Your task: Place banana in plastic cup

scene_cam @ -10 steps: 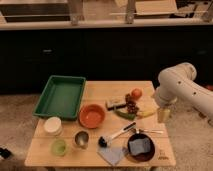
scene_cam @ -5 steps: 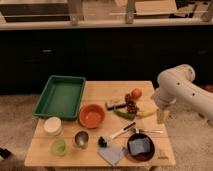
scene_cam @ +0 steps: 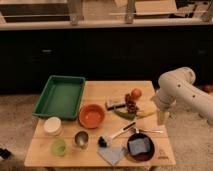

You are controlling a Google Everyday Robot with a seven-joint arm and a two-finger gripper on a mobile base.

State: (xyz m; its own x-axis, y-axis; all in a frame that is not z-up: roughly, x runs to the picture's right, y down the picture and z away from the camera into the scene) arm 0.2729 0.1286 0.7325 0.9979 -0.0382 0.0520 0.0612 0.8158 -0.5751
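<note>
**Bench scene, camera view.** We see the white arm (scene_cam: 182, 90) reaching in from the right, with the gripper (scene_cam: 161, 117) hanging at the right edge of the wooden bench (scene_cam: 107, 90). It is just beside the banana (scene_cam: 146, 111), which lies on the bench surface. We cannot tell whether the gripper is released or clenched, nor whether it touches the banana.

The plastic cup (scene_cam: 59, 146), translucent light green, stands near the front left corner, well apart from the banana. The metal cup (scene_cam: 81, 138) is just to its right and a white round container (scene_cam: 52, 125) is behind it.

An orange bowl (scene_cam: 92, 115) sits near the middle, and a green tray (scene_cam: 61, 96) occupies the back left. A round orange-red fruit (scene_cam: 136, 93) lies behind the banana. A dark pan (scene_cam: 139, 147) holding a blue sponge (scene_cam: 137, 145) sits at the front right.

Compared with the frame one second earlier, we note that the gripper has moved slightly lower. Every item on the bench has kept its place.
</note>
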